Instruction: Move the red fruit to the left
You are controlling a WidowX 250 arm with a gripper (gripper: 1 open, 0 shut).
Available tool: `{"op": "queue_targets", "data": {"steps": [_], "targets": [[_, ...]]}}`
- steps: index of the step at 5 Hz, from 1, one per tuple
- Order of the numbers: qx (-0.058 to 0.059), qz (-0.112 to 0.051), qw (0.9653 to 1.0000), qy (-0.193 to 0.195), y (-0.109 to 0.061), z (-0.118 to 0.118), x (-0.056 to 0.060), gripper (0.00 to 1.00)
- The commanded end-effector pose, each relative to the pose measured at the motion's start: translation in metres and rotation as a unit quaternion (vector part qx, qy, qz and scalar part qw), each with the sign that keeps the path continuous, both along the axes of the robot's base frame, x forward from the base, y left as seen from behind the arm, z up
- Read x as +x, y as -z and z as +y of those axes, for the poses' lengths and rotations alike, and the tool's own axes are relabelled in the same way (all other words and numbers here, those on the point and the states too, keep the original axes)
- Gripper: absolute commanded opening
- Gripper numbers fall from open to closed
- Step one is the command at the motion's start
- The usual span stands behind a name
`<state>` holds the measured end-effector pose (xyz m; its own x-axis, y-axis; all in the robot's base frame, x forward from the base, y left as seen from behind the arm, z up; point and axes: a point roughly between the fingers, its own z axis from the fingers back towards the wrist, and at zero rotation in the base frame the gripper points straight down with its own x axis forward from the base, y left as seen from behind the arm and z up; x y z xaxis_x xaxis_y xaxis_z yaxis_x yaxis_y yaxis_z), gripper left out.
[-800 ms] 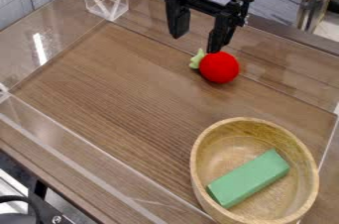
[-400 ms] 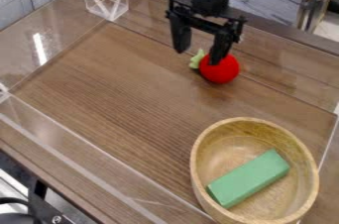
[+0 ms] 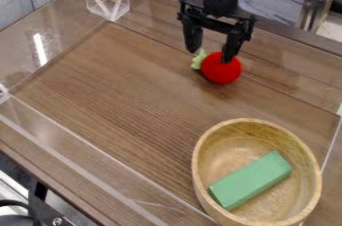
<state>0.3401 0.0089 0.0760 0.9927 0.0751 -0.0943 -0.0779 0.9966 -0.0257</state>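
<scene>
- Wood-grain tabletop [image 3: 120, 90] fills most of the view, ringed by low clear plastic walls [image 3: 40, 120], with a grey floor and darker furniture behind its far edge.
- On that tabletop, toward the far right part, sits the red fruit [image 3: 221, 68]: small and round, with a bit of green leaf [image 3: 199, 61] sticking out on its left side.
- It rests on the wood, in the open, well apart from the clear walls.
- Directly above the fruit hangs the gripper [image 3: 217, 48], black, pointing straight down from a dark wrist that leaves the top of the picture.
- Its two fingers [image 3: 191, 36] are spread wide, one coming down on the fruit's left near the leaf, the other on its right.
- The fingertips reach about the level of the fruit's top; whether either one touches the fruit cannot be told from this angle.
- Nothing is clamped between the fingers; the fruit lies on the table below the gap.
- Farther out, in the near right corner, stands a round wooden bowl [image 3: 214, 150], much bigger than the fruit and well apart from it.
- Inside the bowl lies a green rectangular block [image 3: 251, 179], set at a slant.
- Off at the far left corner, a small folded piece of clear plastic [image 3: 104, 4] stands upright on the table's edge.
</scene>
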Motion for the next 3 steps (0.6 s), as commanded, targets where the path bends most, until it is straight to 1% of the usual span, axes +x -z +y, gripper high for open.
{"op": "queue_targets", "data": {"steps": [1, 2, 3], "targets": [[-0.001, -0.036, 0.9993, 0.009, -0.005, -0.004, 0.018, 1.0], [-0.002, -0.037, 0.9992, 0.014, 0.007, -0.008, 0.026, 1.0], [-0.005, -0.041, 0.9989, 0.02, 0.012, -0.009, 0.024, 1.0]]}}
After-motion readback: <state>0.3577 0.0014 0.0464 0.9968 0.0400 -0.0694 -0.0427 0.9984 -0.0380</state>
